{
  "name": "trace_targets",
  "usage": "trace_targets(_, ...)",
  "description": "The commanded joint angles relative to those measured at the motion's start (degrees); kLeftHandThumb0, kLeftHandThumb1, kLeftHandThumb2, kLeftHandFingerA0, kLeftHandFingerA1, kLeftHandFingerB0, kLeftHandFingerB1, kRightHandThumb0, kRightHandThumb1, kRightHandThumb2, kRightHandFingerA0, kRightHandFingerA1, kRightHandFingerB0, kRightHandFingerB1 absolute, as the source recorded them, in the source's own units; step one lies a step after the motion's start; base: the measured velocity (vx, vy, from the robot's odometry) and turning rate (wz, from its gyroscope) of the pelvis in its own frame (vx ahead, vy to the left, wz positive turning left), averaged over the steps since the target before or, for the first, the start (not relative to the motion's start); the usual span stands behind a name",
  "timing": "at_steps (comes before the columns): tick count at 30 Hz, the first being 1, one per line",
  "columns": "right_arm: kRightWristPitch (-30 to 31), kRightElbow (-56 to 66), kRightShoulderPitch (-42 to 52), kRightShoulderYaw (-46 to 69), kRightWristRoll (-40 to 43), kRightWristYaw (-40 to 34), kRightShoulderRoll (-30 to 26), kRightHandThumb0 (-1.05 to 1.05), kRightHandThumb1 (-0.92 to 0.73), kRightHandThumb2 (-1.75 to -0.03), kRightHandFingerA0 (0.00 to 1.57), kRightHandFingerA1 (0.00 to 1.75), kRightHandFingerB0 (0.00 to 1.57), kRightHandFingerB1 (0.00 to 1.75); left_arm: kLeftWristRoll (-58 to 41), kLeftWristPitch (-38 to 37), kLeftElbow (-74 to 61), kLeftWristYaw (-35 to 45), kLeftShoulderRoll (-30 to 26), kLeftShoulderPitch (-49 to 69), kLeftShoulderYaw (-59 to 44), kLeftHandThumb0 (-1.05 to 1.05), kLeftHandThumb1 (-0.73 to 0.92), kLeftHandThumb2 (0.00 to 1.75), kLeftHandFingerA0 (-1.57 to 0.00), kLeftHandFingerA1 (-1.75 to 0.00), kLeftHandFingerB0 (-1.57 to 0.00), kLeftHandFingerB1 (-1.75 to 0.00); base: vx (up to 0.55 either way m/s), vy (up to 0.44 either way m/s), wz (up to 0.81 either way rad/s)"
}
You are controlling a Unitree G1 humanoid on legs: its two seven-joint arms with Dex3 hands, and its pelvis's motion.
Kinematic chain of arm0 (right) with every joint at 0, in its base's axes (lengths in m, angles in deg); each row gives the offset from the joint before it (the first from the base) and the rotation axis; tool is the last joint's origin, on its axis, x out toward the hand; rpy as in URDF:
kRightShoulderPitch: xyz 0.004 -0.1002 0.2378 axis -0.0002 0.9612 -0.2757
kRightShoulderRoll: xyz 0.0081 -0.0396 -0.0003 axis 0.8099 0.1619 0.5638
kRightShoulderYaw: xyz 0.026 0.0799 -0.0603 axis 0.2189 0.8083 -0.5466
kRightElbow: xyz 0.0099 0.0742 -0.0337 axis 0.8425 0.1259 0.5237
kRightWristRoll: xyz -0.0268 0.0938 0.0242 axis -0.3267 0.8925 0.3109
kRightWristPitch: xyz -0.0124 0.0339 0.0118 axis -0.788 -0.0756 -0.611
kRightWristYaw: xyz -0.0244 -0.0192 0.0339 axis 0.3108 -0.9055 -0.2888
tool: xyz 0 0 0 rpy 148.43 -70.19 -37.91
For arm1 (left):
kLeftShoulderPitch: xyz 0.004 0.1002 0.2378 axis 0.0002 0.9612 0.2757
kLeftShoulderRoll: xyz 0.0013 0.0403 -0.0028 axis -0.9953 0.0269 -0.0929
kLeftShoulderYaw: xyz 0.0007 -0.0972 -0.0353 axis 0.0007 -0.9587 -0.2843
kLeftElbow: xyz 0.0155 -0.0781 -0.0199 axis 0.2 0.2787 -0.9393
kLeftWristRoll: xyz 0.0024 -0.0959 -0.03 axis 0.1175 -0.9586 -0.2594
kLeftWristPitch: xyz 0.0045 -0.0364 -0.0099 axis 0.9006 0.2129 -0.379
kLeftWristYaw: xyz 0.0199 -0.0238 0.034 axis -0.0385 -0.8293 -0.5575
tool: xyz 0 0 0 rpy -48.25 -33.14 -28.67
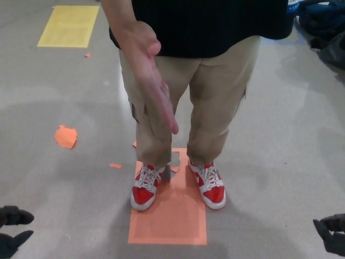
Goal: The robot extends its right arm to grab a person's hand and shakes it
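Observation:
A person in tan trousers and red shoes stands in front of me and holds out an open hand [152,81], palm sideways, fingers pointing down toward me. My right hand [332,234] sits low at the bottom right corner, far from the person's hand and partly cut off by the frame; its fingers are apart and hold nothing. My left hand [13,229] shows at the bottom left edge, also open and empty.
The person's red shoes [146,188] stand on an orange floor mat [170,218]. A yellow mat [69,25] lies far left, and an orange scrap [66,136] lies on the grey floor. Dark bags [323,27] sit at the top right.

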Motion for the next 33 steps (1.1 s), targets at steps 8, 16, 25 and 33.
trace_targets(8, -6.11, 2.52, 2.16, 7.68, 7.43, -3.25, 3.93, -0.80, -0.82, -1.13, 0.05, 0.24, 0.08, 0.24, -8.06, 4.19, -3.71, -9.25, 7.07, 3.93, -11.49, -0.63, 0.78, 1.05, -0.03, -0.35, -0.03, -0.30, 0.00, 0.000, 0.00)
trace_targets(16, -15.56, 14.71, 10.46, 8.55, 8.52, -13.26, 13.03, -0.79, -0.84, -1.15, 0.00, 0.23, 0.00, 0.19, -10.00, -1.82, -22.78, -17.08, 17.90, 16.58, -15.71, -0.64, 0.78, 1.06, -0.03, -0.40, -0.03, -0.36, 0.00, 0.000, 0.00)
trace_targets(25, -15.53, 41.43, 32.92, 6.19, 9.92, -8.81, 17.40, -0.85, -0.88, -1.14, 0.00, 0.14, 0.00, 0.10, -7.87, -10.25, -34.87, -19.20, 23.07, 32.10, -13.67, -0.30, 0.67, 1.17, -0.01, -0.47, -0.01, -0.47, 0.00, 0.000, 0.00)
trace_targets(33, -12.45, 46.61, 35.58, 2.62, 7.66, -10.66, 17.18, -0.86, -0.89, -1.16, 0.00, 0.11, 0.00, 0.09, -9.23, -12.78, -36.32, -17.47, 22.44, 34.00, -12.89, -0.31, 0.66, 1.17, 0.00, -0.47, 0.00, -0.47, 0.00, 0.000, 0.00)
